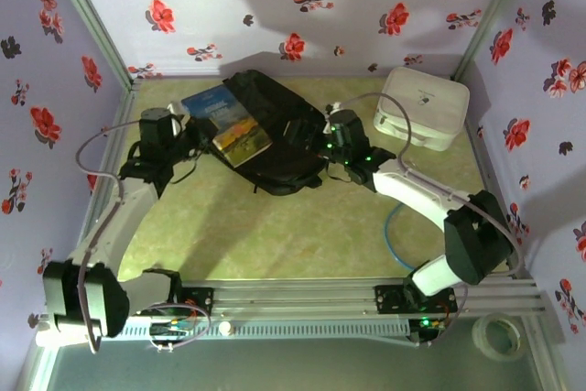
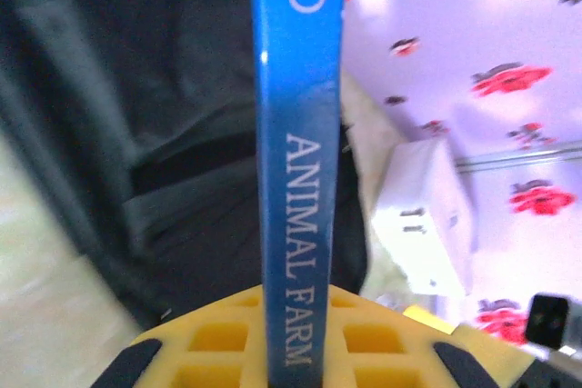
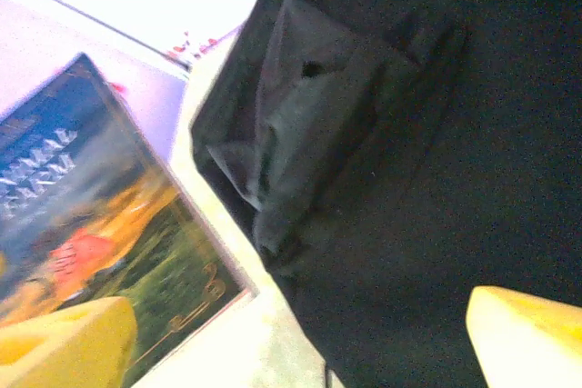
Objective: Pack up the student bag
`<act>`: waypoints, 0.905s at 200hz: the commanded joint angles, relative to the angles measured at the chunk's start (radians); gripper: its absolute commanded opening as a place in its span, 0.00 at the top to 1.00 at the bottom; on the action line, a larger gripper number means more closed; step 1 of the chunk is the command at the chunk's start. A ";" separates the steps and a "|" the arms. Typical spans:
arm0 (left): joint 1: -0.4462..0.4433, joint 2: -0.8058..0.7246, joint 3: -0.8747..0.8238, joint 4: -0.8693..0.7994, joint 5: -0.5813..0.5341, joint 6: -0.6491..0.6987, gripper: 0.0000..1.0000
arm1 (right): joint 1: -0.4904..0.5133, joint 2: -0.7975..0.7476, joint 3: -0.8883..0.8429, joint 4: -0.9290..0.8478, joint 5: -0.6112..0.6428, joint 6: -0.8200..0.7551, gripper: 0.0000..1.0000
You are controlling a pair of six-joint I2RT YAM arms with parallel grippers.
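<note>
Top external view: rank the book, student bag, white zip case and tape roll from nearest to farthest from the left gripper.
1. The book, held in the left gripper.
2. The student bag, lying just right, under the book.
3. The white zip case, far right corner.
4. The tape roll, near right corner.

High fixed view downward from the near side; both wrist views close on the same book [image 2: 296, 179] and student bag [image 3: 409, 179].
</note>
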 commanded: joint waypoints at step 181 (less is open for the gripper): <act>-0.174 0.309 0.144 0.671 0.041 -0.438 0.95 | -0.059 0.200 -0.013 0.696 -0.275 0.571 0.18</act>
